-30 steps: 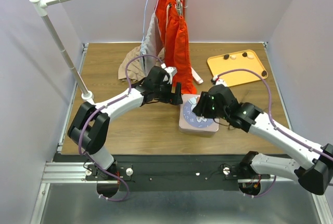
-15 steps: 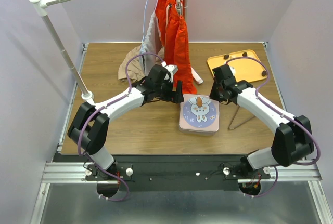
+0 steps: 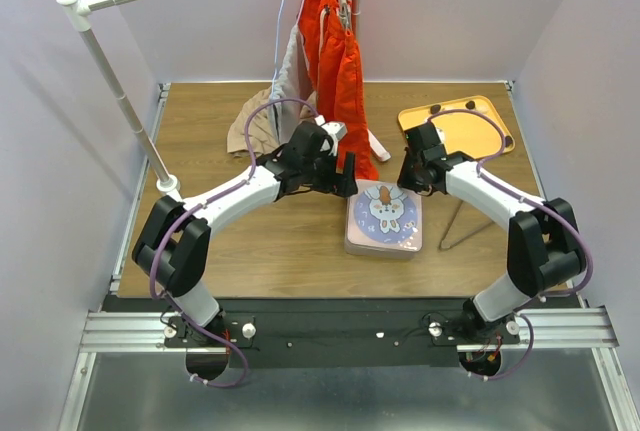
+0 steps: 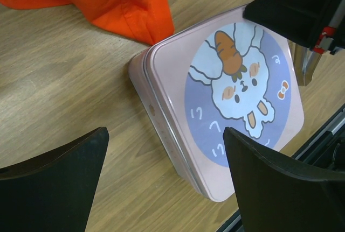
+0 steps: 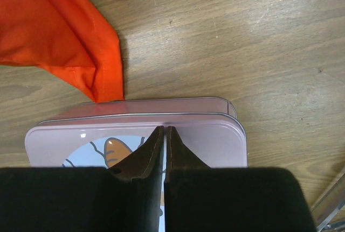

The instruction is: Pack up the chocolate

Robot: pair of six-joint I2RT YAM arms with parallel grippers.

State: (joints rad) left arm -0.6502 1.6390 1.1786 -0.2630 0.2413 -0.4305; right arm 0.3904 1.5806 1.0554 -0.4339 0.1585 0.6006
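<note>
Chocolate (image 3: 436, 109) sits on the far-right tray (image 3: 478, 137), tin (image 3: 384, 219) lidded; right jaws pinched shut on nothing at its far edge, left jaws wide, so lid-prying looks next.

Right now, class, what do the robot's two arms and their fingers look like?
Both the left arm and right arm have white tubular links between chunky black joints, each trailing a looping purple cable. Their fingers are matte black, broad and tapering.
</note>
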